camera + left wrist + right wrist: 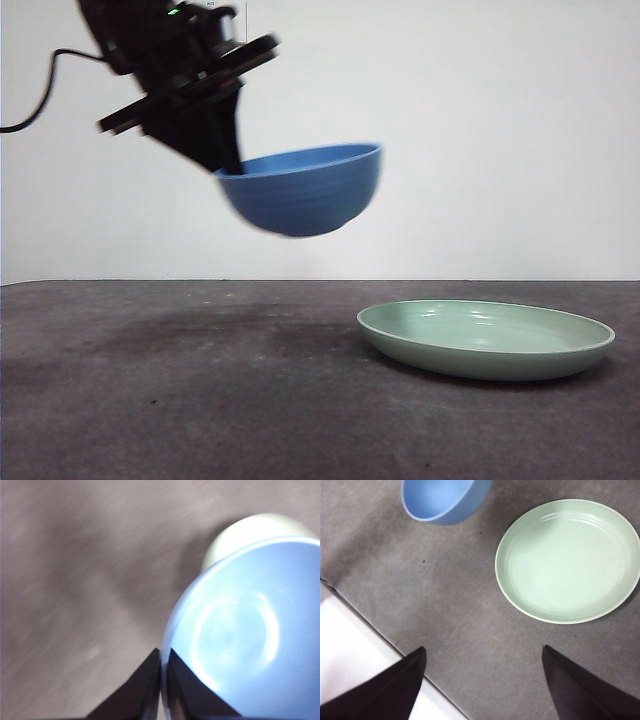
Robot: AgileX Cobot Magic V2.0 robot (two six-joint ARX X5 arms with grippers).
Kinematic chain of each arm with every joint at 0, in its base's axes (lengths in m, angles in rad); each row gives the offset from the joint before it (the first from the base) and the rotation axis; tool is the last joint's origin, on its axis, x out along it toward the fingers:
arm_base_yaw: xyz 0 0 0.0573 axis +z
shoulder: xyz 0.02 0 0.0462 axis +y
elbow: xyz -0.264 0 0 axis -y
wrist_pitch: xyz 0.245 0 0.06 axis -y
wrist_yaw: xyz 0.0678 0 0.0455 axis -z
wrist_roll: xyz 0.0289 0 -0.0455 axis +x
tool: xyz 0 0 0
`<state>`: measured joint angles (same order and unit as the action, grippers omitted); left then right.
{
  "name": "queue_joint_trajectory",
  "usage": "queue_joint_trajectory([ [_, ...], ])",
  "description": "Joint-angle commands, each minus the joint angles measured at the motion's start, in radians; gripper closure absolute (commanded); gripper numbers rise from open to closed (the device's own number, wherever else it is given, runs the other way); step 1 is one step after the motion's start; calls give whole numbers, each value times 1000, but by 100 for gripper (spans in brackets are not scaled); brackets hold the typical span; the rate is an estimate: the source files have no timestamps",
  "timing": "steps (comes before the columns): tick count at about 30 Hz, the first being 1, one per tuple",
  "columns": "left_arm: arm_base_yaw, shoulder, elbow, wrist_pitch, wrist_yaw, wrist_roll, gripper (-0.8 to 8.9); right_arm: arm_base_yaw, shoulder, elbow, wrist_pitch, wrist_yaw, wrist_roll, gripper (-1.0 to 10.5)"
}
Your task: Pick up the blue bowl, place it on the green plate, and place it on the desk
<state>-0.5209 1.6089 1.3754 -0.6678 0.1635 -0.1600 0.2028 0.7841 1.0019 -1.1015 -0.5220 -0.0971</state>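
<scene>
On the near right of the dark surface (180,400) sits the green plate (486,338), empty and flat. Above and to its left, well clear of the surface, hangs the blue bowl (305,190), tilted, its rim pinched between the clenched jaws of the left pincer (161,680), one jaw inside the wall and one outside. Away from both, the right pincer (482,680) hovers with its jaws spread wide, gripping nothing.
</scene>
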Motion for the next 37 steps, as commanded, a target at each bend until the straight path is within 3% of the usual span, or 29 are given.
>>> queue_joint_trajectory([
  [1,-32,34,52,31,6,-22,796,5,5,21,8,-1,7,576],
  [24,-179,508,483,-59,5,-43,796,5,5,21,7,-1,7,576],
  [37,-199,621,530,-77,5,-39,796,5,5,21,7,0,7,576],
])
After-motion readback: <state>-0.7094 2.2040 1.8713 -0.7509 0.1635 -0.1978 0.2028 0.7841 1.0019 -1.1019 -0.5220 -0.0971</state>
